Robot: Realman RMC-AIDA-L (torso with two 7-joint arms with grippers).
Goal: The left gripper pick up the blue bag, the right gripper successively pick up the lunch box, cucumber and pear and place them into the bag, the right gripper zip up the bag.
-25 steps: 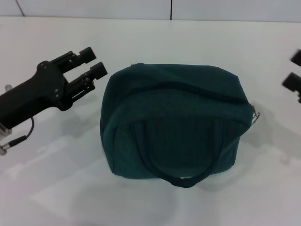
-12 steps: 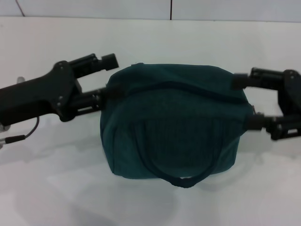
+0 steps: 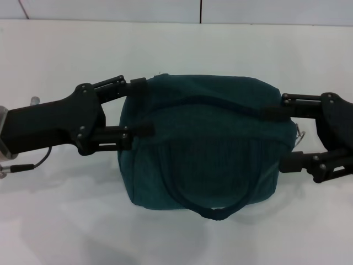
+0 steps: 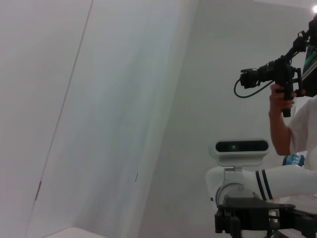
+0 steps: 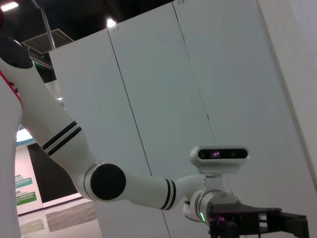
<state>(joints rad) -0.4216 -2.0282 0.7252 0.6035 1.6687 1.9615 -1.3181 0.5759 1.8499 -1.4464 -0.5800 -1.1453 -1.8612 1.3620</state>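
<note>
The blue bag [image 3: 204,143], dark teal in colour, sits in the middle of the white table with its zip line running across the top and a carry handle [image 3: 212,212] hanging at the front. My left gripper [image 3: 142,106] is open, and its two fingers overlap the bag's left end. On the other side my right gripper [image 3: 278,138] is open too, with its fingers over the bag's right end near the metal zip pull [image 3: 299,135]. I cannot tell whether either gripper touches the fabric. The lunch box, cucumber and pear are out of view.
The white table [image 3: 66,221] spreads out on every side of the bag, with a wall behind it. In the left wrist view a person [image 4: 292,124] holds a camera rig beyond my right arm [image 4: 277,181]. The right wrist view shows my left arm [image 5: 124,183].
Both grippers have moved inward to the bag. The left one came from the left, and the right one from the right edge of the view. The bag has not moved.
</note>
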